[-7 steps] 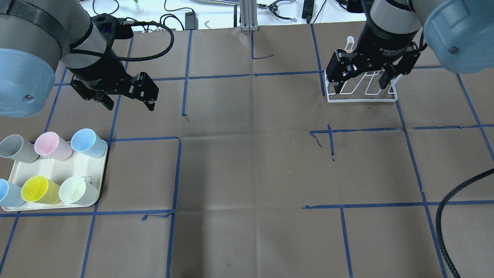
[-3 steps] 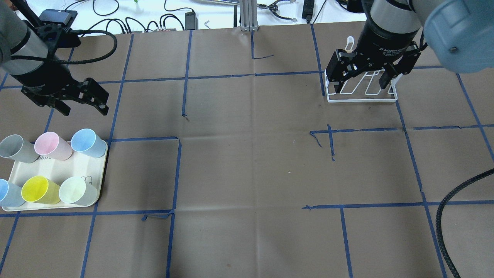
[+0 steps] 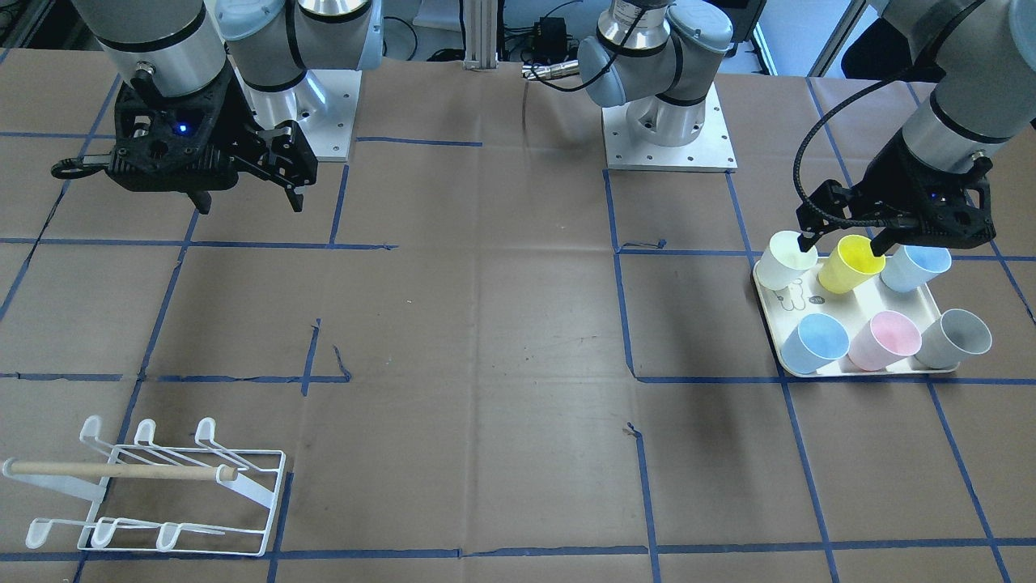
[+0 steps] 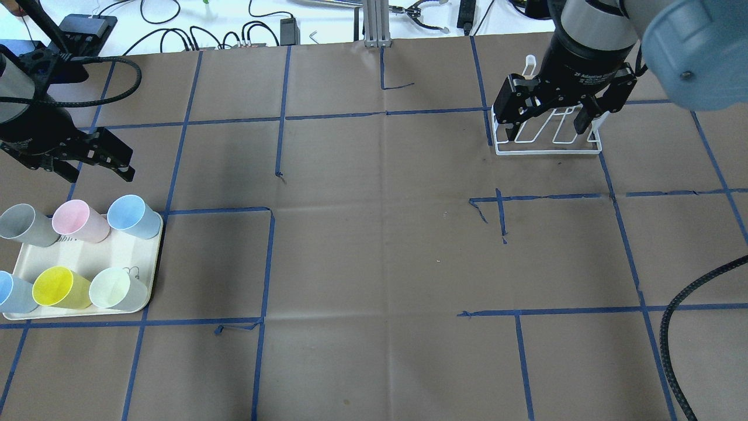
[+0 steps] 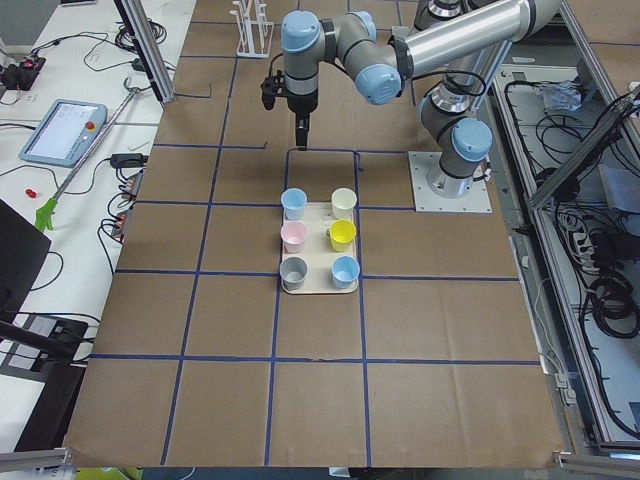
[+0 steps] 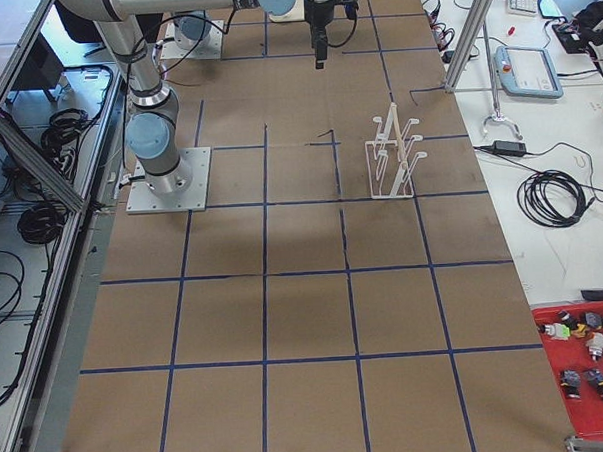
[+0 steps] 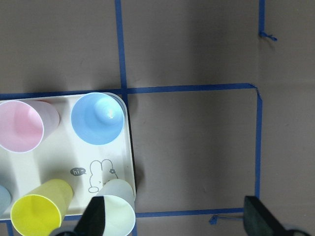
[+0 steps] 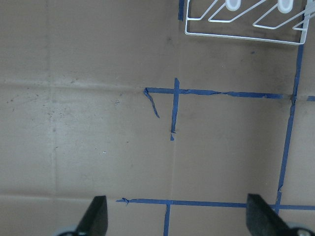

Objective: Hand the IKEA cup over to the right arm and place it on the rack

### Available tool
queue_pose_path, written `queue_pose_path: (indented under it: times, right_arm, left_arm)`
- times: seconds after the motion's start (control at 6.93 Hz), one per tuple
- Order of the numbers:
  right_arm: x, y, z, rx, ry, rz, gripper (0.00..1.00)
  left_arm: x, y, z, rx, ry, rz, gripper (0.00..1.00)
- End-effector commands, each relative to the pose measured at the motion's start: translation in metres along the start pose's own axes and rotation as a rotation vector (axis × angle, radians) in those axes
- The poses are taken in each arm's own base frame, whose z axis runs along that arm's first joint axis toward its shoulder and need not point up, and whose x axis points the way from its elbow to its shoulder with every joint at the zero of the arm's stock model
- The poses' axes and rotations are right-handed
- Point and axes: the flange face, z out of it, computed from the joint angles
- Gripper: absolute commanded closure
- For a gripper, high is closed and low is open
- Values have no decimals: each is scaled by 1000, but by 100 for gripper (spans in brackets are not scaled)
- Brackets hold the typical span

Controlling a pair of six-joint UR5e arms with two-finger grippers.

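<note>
Left gripper (image 4: pixel 87 169) hung above the table (image 4: pixel 374 245) with its fingers spread wide and nothing between them, clear of every cup. Beneath it lay the cream tray (image 4: pixel 153 257), and on that stood six cups, mouths up, in two rows of three. The grey cup (image 4: pixel 20 224), pink cup (image 4: pixel 79 220) and blue cup (image 4: pixel 133 215) stood on the side away from the robot. The pale blue cup (image 4: pixel 10 292), yellow cup (image 4: pixel 58 287) and whitish cup (image 4: pixel 117 288) stood on the side nearer it. Over on the right, the right gripper (image 4: pixel 546 133) hung just as wide, holding nothing. The white wire rack (image 3: pixel 150 486) stood on the table beyond it, well apart from the tray.
</note>
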Motion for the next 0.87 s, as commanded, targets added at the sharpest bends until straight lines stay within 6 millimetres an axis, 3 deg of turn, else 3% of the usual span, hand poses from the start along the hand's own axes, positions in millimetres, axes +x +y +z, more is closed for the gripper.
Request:
queue_pose_path:
  times: [0.0, 0.43, 0.72]
  right_arm:
    - [0, 0, 0, -1, 0, 0, 0]
    - [0, 0, 0, -1, 0, 0, 0]
    - [0, -1, 0, 2, 1, -2, 0]
  left_arm:
    - [-18, 0, 32, 26, -14, 8, 0]
    - [-39, -40, 116, -27, 13, 0, 0]
    - [-42, -47, 143, -42, 22, -31, 0]
